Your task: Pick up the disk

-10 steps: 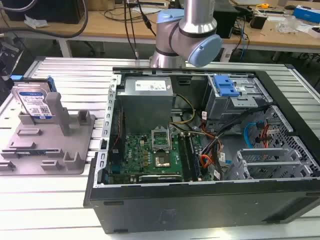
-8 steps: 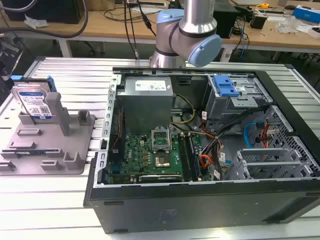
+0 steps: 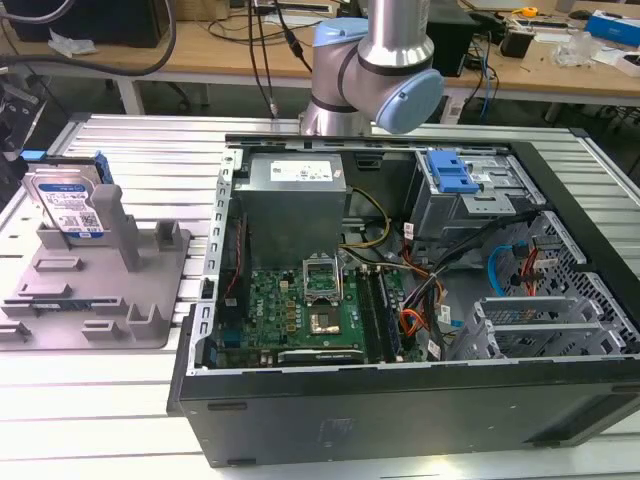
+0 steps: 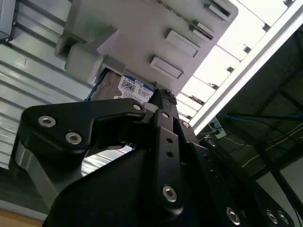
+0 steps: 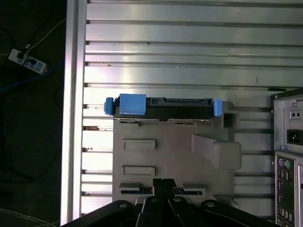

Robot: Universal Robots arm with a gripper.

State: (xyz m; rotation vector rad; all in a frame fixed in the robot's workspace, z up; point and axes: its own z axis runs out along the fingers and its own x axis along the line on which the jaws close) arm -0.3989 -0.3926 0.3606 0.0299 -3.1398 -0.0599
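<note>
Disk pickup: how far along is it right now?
Done: nothing yet. The disk stands upright in its slot on the grey fixture, with nothing touching it. In hand: in the first wrist view the gripper, jaws shut and empty, hangs over the fixture, apart from the disk. Left: the grasp and the lift are not yet done.

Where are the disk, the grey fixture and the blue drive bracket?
the disk [image 3: 72,208]: exterior view, on its white and blue label.
the grey fixture [image 3: 108,292]: exterior view, on its flat base.
the blue drive bracket [image 3: 452,172]: exterior view, on its top face.
</note>
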